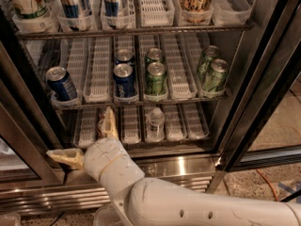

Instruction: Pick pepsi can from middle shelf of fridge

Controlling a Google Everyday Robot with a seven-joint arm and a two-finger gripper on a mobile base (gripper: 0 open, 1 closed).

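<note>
The fridge (263,79) stands open. Its middle shelf (175,69) holds white slotted lane trays. Two dark blue pepsi cans stand one behind the other in one lane, the front one (124,81) at the shelf's front edge and another (124,56) behind it. A third blue can (61,84) leans at the far left. Green cans (155,78) stand in the lane to the right. My gripper (80,132) is open and empty, below and left of the front pepsi can, in front of the bottom shelf. One finger (110,122) points up at the middle shelf's edge.
More green cans (215,75) stand at the shelf's right. The bottom shelf holds a clear bottle (154,124) and a red can (100,121) partly hidden by my finger. Tall cans and a cup stand on the top shelf (141,29). The black door frame (244,140) stands at the right.
</note>
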